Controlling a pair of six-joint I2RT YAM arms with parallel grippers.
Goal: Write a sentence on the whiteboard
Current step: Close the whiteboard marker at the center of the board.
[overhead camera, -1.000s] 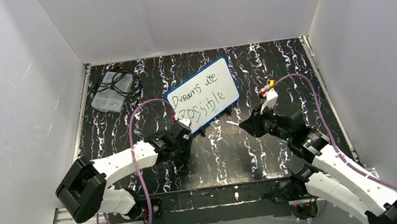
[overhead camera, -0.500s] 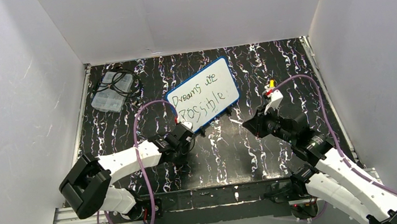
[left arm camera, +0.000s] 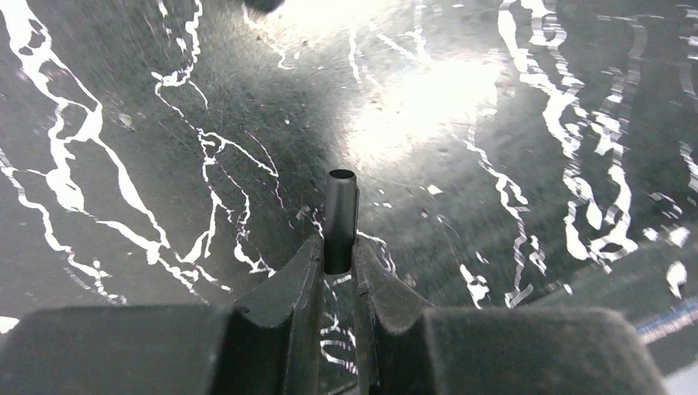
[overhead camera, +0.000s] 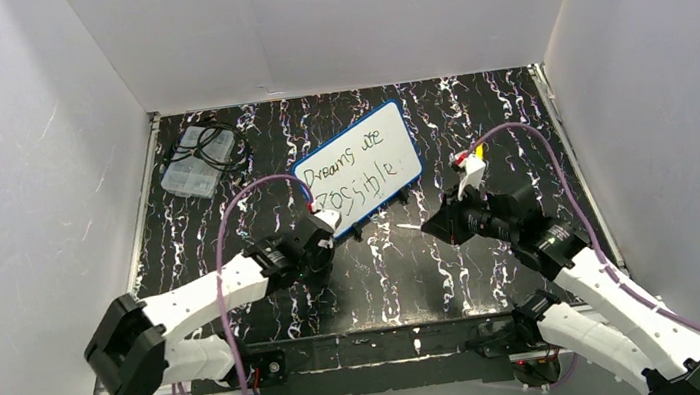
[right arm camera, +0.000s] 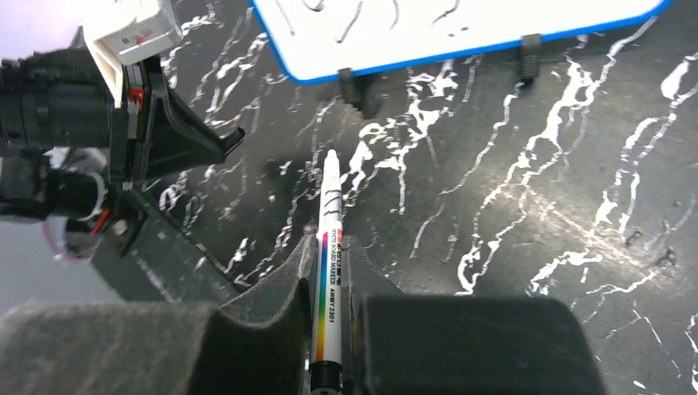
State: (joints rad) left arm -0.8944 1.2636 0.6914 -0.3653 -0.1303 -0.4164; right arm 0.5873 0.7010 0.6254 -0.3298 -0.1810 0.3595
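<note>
A clear plastic box (overhead camera: 188,177) carrying black cables (overhead camera: 214,144) sits well beyond the left pincer (left arm camera: 339,248), off to its left. That pincer pinches a short dark tube (left arm camera: 341,202). The right pincer (right arm camera: 328,244) grips a white marker (right arm camera: 330,193). The whiteboard (overhead camera: 393,132), bearing the sentence (overhead camera: 355,192), lies on the counter (overhead camera: 478,121) just beyond both pincers, between them.

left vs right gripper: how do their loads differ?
The left gripper pinches a black hollow tube; the right gripper pinches a white marker with a rainbow stripe. The tube's end is open; the marker's end tapers. Both grippers are shut, loads sticking out ahead of the fingers.
</note>
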